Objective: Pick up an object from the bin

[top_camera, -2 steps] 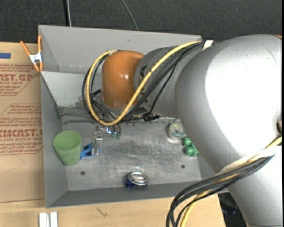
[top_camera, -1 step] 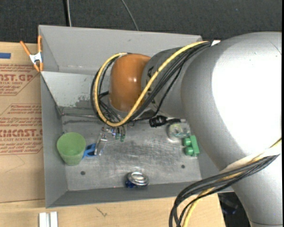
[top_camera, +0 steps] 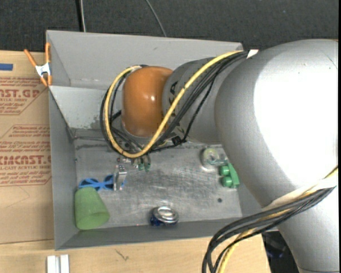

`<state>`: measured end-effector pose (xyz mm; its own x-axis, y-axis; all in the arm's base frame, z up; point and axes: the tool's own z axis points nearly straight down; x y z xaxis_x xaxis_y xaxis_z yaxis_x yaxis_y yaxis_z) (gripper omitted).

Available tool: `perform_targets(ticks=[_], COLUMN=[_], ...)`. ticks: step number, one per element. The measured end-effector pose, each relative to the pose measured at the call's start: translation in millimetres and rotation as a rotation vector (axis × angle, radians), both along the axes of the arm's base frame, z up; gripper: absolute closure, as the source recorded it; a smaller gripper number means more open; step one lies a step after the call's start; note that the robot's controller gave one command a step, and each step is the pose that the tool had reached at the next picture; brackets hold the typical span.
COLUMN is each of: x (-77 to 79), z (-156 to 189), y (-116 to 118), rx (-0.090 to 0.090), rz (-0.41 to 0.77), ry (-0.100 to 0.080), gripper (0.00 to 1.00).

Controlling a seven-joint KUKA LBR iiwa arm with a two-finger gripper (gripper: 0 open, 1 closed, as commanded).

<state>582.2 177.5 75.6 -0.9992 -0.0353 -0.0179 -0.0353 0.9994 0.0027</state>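
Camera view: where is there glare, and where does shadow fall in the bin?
In the camera view, glare sits on the arm's pale grey rounded shell, the glossy orange dome cover and the small blue can's shiny metal top; shadow darkens the grey metal bin's floor beneath the arm.

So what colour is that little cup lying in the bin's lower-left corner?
Light green; the small plastic cup shows best in the camera view.
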Motion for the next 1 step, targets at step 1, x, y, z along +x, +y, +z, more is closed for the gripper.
perform_targets(ticks=[1], x=[-9.8], z=[0.4], y=[-9.4], rx=[0.008], rz=[-0.161], ry=[-0.001], gripper=[0.00])
